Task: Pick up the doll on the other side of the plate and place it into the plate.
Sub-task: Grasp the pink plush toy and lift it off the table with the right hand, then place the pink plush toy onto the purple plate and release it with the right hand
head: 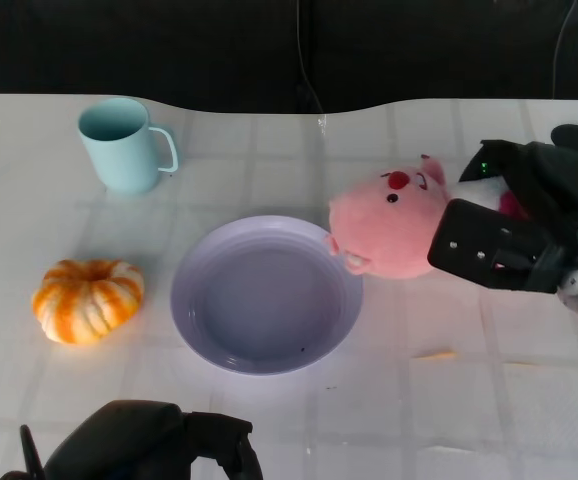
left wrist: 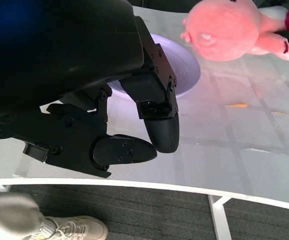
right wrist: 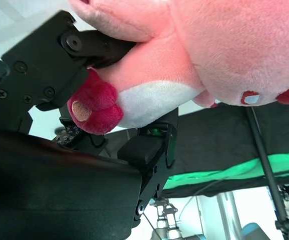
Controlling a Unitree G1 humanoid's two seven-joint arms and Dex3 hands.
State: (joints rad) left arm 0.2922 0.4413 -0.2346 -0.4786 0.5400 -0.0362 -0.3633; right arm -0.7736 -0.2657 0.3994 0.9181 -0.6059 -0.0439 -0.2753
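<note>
Pink doll (head: 389, 225) gripped in right hand (head: 514, 225), overlapping plate (head: 199, 320) rim.

At right of centre in the head view, the doll (head: 389, 225) is pink with a red nose, black eyes, and in the right wrist view a white belly and a dark red foot. The plate (head: 266, 294) at centre is pale lavender. The mug (head: 121, 146) at upper left is light blue-green. The pumpkin (head: 87, 300) at left is striped orange and white. The table (head: 469, 400) is white with faint grey checks. Both hands, right hand (head: 524, 225) and left hand (head: 149, 445), are black
</note>
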